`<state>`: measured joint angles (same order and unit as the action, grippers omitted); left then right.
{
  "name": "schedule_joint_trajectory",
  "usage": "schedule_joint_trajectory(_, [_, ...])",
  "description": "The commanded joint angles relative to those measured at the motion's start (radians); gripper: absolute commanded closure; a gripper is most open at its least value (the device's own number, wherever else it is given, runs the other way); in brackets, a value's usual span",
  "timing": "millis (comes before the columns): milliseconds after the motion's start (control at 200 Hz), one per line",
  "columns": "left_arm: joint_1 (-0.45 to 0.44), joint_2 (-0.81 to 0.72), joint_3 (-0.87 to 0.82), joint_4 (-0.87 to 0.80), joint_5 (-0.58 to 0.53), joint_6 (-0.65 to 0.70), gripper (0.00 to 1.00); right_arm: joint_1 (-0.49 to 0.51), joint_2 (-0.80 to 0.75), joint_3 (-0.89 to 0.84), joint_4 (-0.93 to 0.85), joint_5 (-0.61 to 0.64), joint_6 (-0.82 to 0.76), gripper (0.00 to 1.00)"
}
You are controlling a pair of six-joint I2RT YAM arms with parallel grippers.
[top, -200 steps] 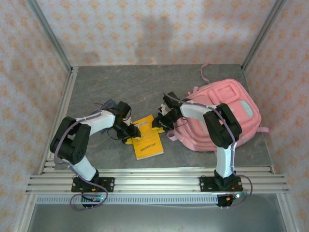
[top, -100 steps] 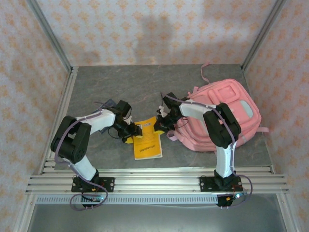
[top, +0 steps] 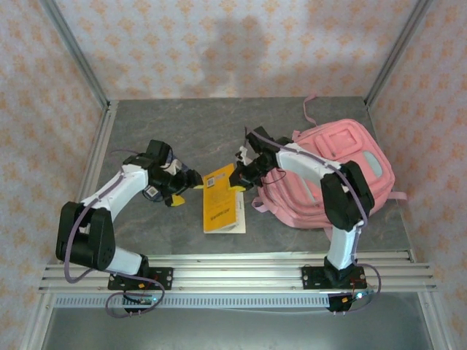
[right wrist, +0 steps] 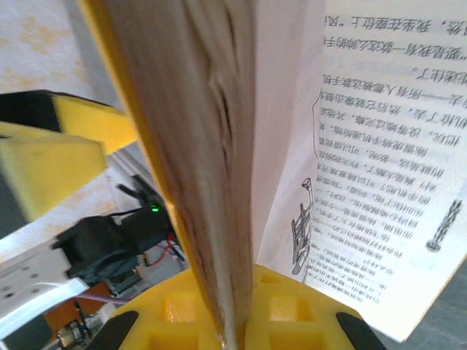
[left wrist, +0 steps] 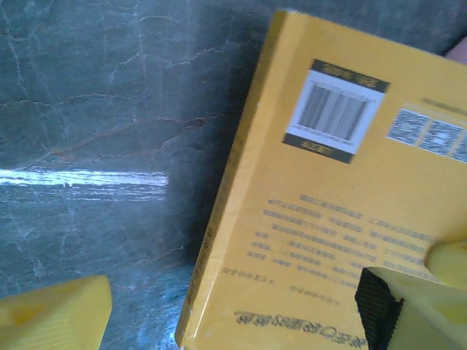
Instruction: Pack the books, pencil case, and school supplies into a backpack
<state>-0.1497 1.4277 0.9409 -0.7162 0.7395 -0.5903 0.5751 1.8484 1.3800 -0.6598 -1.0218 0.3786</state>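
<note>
On the grey table (top: 168, 124) beside the pink backpack (top: 343, 168), the right end effector (top: 238, 179) clamps the far end of the tilted orange-yellow paperback (top: 222, 208). The left end effector (top: 186, 192) gapes wide at its spine.

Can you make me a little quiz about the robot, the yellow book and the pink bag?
1. True or false: the orange-yellow paperback book is outside the large pink fabric backpack.
2. The right tool is: A) open above the bare table; B) shut on the book; C) inside the backpack.
3. Fill in: in the left wrist view, the book's cover shows a black-and-white ____.
Key: 1 true; 2 B; 3 barcode.
</note>
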Motion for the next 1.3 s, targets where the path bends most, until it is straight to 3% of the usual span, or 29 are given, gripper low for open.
schedule_joint_trajectory(0, [0.0,-0.048,-0.007,0.045,0.093,-0.056,0.1,-0.013,-0.091,0.058,0.04,-0.121,0.075,0.97])
schedule_joint_trajectory(195, [0.0,-0.093,-0.065,0.206,0.218,-0.153,0.1,-0.041,-0.128,0.067,0.105,-0.167,0.167,0.97])
schedule_joint_trajectory(450, [-0.002,-0.151,-0.135,0.546,0.342,-0.388,0.14,-0.099,-0.179,-0.021,0.467,-0.225,0.478,0.97])
schedule_joint_trajectory(621, [-0.015,-0.159,-0.136,0.749,0.391,-0.553,0.18,-0.1,-0.18,-0.013,0.528,-0.234,0.538,0.97])
schedule_joint_trajectory(691, [-0.019,-0.161,-0.121,0.763,0.398,-0.568,0.26,-0.104,-0.177,0.011,0.439,-0.202,0.477,0.97])
schedule_joint_trajectory(791, [-0.021,-0.159,-0.11,0.769,0.399,-0.577,0.51,-0.107,-0.167,0.048,0.254,-0.123,0.349,0.96])
schedule_joint_trajectory(946, [-0.03,-0.159,-0.097,0.768,0.4,-0.57,0.76,-0.107,-0.163,0.038,0.176,-0.049,0.295,0.9])
schedule_joint_trajectory(1031, [-0.036,-0.159,-0.081,0.736,0.399,-0.542,0.91,-0.107,-0.163,0.037,0.118,0.007,0.253,0.81])
schedule_joint_trajectory(1086, [-0.036,-0.159,-0.075,0.733,0.396,-0.541,1.0,-0.107,-0.165,0.027,0.093,0.052,0.244,0.69])
schedule_joint_trajectory(1186, [-0.037,-0.157,-0.056,0.739,0.387,-0.55,1.0,-0.109,-0.175,-0.023,0.054,0.182,0.28,0.46])
schedule_joint_trajectory(1296, [-0.038,-0.15,-0.036,0.784,0.366,-0.589,1.0,-0.109,-0.217,-0.164,0.291,0.165,0.493,0.28])
